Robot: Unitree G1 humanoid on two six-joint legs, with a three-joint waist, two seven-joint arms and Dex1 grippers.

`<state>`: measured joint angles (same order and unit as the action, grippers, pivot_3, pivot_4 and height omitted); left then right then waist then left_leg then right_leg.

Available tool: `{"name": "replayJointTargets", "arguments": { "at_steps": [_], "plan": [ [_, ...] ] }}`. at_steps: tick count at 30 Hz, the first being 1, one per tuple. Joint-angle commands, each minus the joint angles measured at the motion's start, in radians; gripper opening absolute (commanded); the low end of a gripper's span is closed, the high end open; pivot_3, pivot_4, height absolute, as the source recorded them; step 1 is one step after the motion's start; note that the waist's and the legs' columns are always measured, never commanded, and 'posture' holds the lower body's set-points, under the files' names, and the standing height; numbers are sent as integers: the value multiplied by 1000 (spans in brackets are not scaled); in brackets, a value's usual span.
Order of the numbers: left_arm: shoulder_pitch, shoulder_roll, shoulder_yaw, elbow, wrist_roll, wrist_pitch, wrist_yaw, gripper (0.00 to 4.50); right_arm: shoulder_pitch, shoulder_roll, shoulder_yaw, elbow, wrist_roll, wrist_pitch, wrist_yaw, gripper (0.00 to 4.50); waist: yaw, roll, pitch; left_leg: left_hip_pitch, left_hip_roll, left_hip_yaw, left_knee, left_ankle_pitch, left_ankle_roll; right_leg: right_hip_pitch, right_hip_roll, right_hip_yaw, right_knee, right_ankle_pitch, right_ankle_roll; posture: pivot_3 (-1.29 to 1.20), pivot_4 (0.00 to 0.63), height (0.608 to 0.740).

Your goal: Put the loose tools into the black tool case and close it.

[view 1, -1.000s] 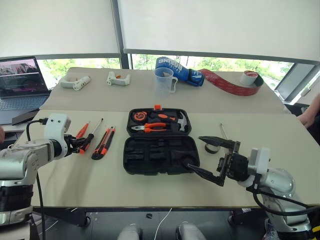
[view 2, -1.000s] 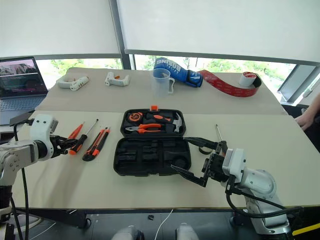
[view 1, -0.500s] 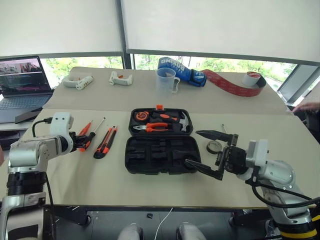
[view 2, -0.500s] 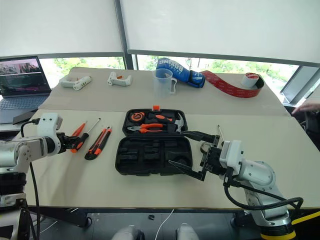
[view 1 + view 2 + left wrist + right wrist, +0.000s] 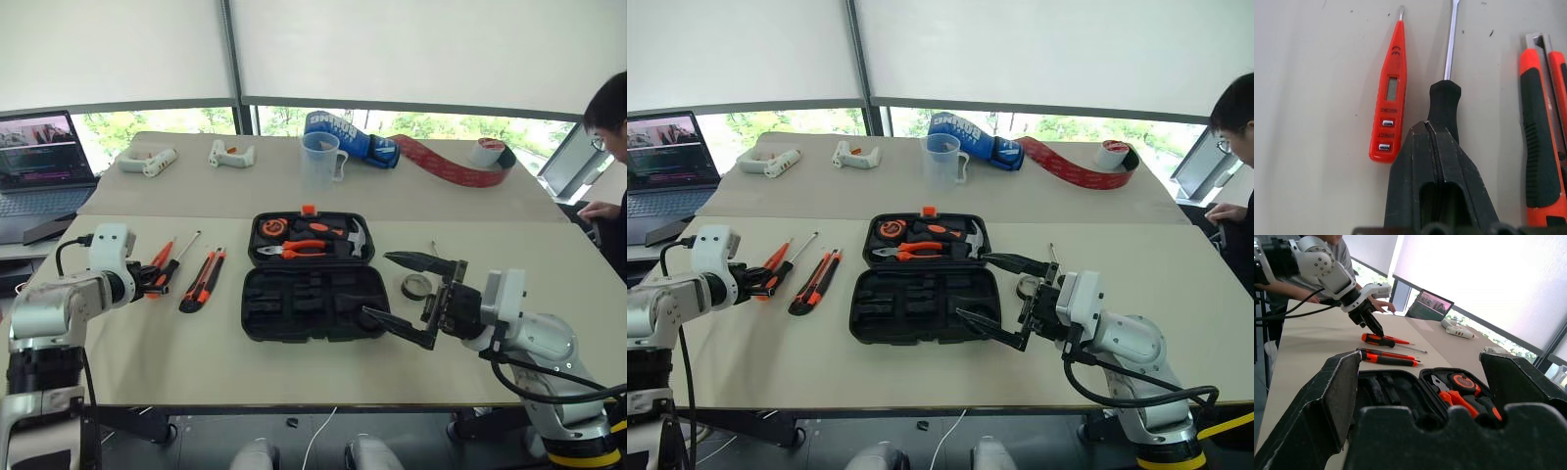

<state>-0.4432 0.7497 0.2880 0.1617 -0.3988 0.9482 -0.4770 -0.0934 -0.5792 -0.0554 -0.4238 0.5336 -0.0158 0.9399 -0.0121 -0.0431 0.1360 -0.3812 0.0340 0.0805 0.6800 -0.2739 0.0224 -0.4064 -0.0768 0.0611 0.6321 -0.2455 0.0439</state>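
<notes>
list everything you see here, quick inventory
tool case: 1, black, open, centre, tools in lid
screwdriver: 1, black-orange handle, left of case
tester screwdriver: 1, orange, beside it
utility knife: count unclear, orange-black, between screwdrivers and case
tape roll: 1, small black, right of case
measuring cup: 1, clear, at back
glove: 1, blue, beside cup
red tape: 1, unrolled, back right
handles: 2, white, back left
laptop: 1, far left
people: 2, one far right, one far left
left gripper: shut, at screwdriver handle
right gripper: open, over case's right edge
</notes>
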Motion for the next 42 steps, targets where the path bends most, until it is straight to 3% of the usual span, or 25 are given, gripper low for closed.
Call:
{"name": "replayJointTargets", "arguments": {
  "at_steps": [1, 4, 7, 13, 24, 25, 27, 31, 42],
  "plan": [
    [17, 52, 7, -55, 12, -45, -43, 39, -6, -9, -32, -37, 18, 6, -9, 4500, 0, 0, 0, 0, 0, 0, 0, 0, 0, 0, 0, 0, 0, 0, 0, 0, 150, 740],
    [22, 59, 1, -66, 17, -27, -38, 39, -3, -11, -33, -38, 19, 8, -10, 4500, 1, 0, 0, -1, 0, 0, 0, 0, 0, 0, 0, 0, -1, 0, 0, 0, 150, 740],
    [11, 37, 0, -71, 36, -32, 4, 716, -1, -12, -31, -39, 21, 11, -11, 4500, 1, 0, 0, -1, 0, 0, 0, 0, 0, 0, 0, 0, -1, 0, 1, 0, 150, 740],
    [-5, 1, -12, -61, 50, 23, 52, 2844, -2, -14, -30, -46, 22, 20, -14, 4500, 1, 0, 0, -1, 0, 0, 0, 0, 0, 0, 0, 0, -1, 0, 1, 0, 150, 740],
    [-24, -74, -64, -43, 76, 40, 86, 2844, -22, -19, -35, -46, 24, 41, -13, 4500, 10, 0, 0, 0, -1, 0, 1, 0, 0, 1, 0, 0, 0, 1, 1, 0, 150, 740],
    [-19, -75, -65, -43, 81, 38, 89, 2306, -22, -19, -35, -48, 25, 42, -14, 4500, 11, 0, 0, 0, -1, 0, 1, 0, 0, 1, 0, 0, 0, 1, 1, 0, 150, 740],
    [-9, -76, -67, -47, 83, 46, 89, 1826, -21, -18, -36, -50, 25, 43, -15, 4500, 11, 0, 0, 0, -1, 0, 1, 0, 0, 1, 0, 0, 0, 1, 1, 0, 150, 740],
    [3, -81, -61, -37, 87, 49, 90, 281, -24, -15, -35, -54, 24, 48, -23, 4500, 9, 0, 0, 0, -1, -1, 1, 0, 0, 1, 0, 0, 0, 1, 1, 0, 150, 740],
    [23, -97, 3, -37, 72, 48, 112, 281, -34, -16, -36, -47, 23, 50, -33, 4500, 9, 0, 0, 0, -1, -1, 0, 0, 0, 1, 0, 0, -1, 1, 1, 0, 150, 740]
  ]
}}
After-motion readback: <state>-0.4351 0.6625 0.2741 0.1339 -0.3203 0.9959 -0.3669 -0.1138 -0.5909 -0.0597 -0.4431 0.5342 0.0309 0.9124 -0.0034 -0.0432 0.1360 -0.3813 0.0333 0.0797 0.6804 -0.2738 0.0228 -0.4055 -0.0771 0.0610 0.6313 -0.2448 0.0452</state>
